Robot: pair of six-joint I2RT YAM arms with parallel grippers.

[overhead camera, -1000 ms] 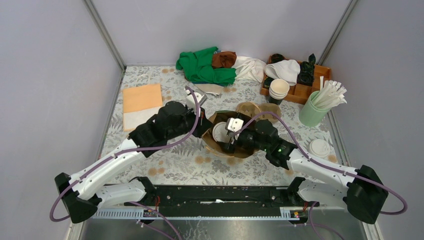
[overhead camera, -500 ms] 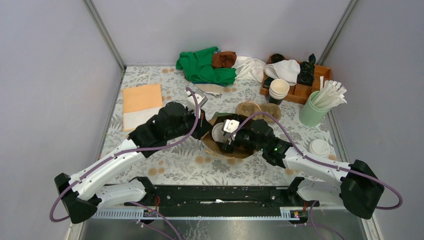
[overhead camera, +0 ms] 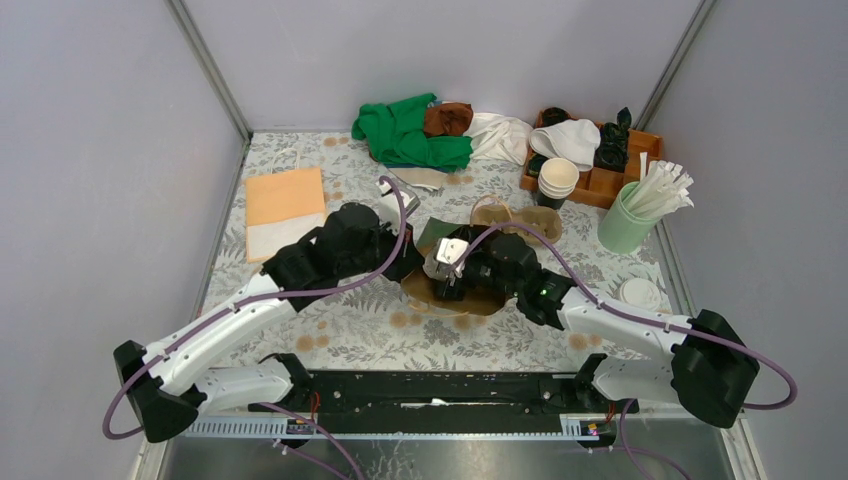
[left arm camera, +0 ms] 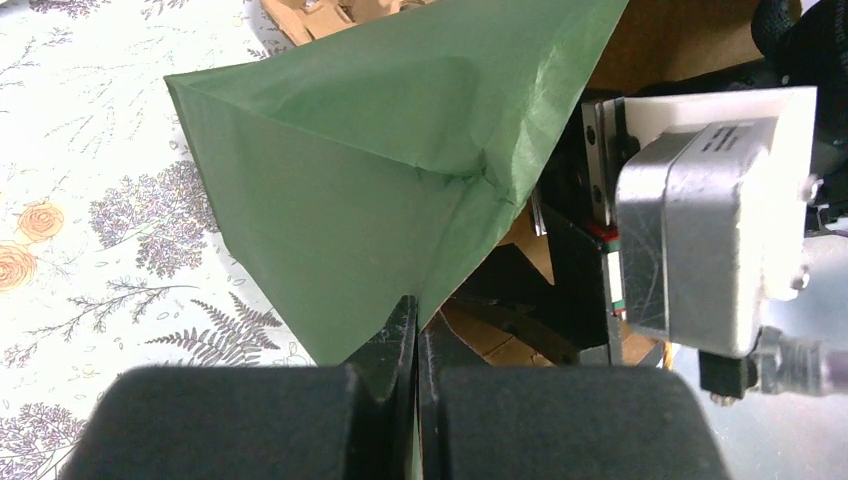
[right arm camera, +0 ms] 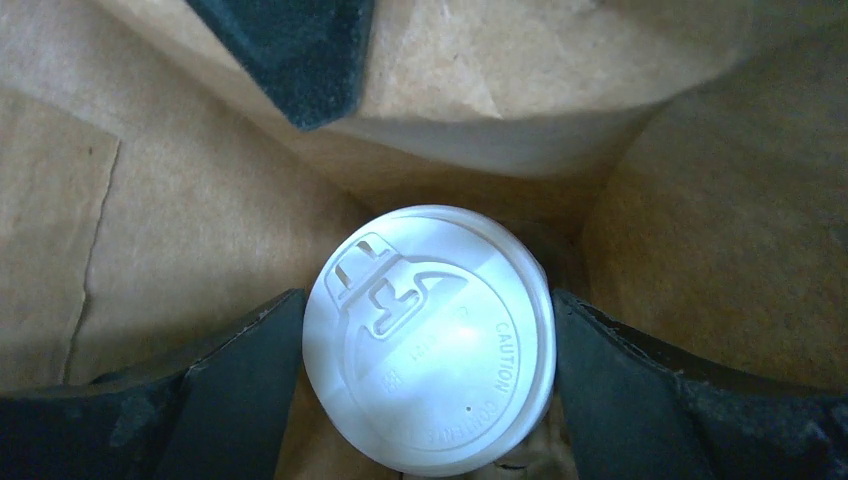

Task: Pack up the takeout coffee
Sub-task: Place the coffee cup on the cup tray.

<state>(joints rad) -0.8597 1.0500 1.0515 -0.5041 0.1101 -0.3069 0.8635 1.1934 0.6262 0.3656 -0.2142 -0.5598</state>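
The takeout coffee (right arm camera: 430,340) shows its round white lid in the right wrist view, deep inside a paper bag with brown inner walls (right arm camera: 200,200). My right gripper (right arm camera: 428,340) is shut on it, a dark finger (right arm camera: 230,380) pressed against each side of the lid. In the top view the right gripper (overhead camera: 445,278) reaches into the bag's mouth (overhead camera: 470,300) and its wrist hides part of the cup. My left gripper (left arm camera: 415,330) is shut on the bag's edge, the green outer side (left arm camera: 380,150) spreading above it. From above, the left gripper (overhead camera: 405,255) sits at the bag's left rim.
A brown pulp cup carrier (overhead camera: 515,218) lies just behind the bag. Stacked lidless cups (overhead camera: 557,178) stand by a wooden tray (overhead camera: 610,170), with a green cup of stirrers (overhead camera: 630,215) and a loose lid (overhead camera: 638,295) to the right. Cloths (overhead camera: 410,135) lie at the back, orange napkins (overhead camera: 285,195) at the left.
My right arm has pushed left and deeper into the bag with the cup. The lid that showed from above is now partly covered by the wrist. The left gripper keeps its hold.
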